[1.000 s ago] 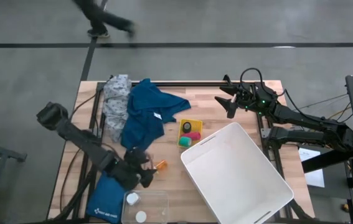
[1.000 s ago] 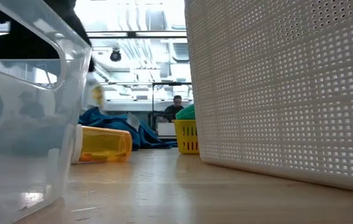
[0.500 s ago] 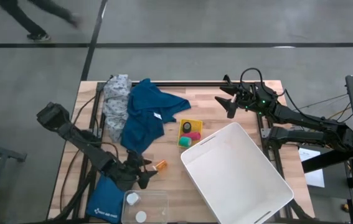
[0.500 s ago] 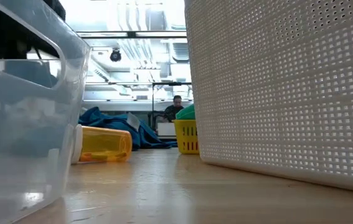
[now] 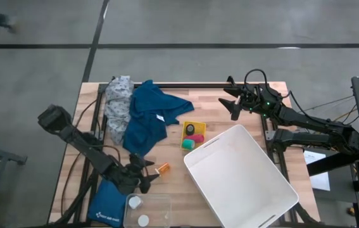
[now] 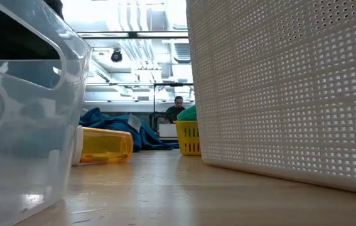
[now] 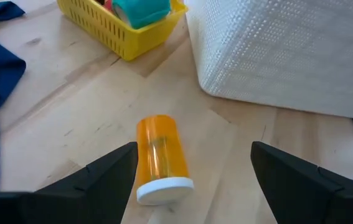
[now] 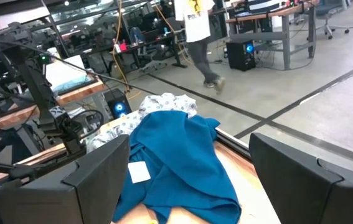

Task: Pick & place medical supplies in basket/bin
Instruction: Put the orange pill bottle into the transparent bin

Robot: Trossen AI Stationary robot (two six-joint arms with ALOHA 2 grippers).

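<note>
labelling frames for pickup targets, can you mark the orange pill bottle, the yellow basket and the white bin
orange pill bottle [image 7: 157, 155]: left wrist view, middle of its orange body.
yellow basket [image 7: 117, 31]: left wrist view, its slatted side wall.
white bin [image 5: 245, 180]: high view, bare inner floor.

The wooden table [image 5: 179, 183] stands on a grey concrete floor [image 5: 230, 25] crossed by 2 dark lines, 1 running across and 1 slanting. Beyond it the room is a workshop: desks [image 8: 269, 18] carrying computers and cables (a computer tower with a blue light sits under 1), bright ceiling lights [image 6: 134, 16] and pipework overhead. A person [image 8: 198, 37] walks past the desks; another [image 6: 178, 108] sits far back.
</note>
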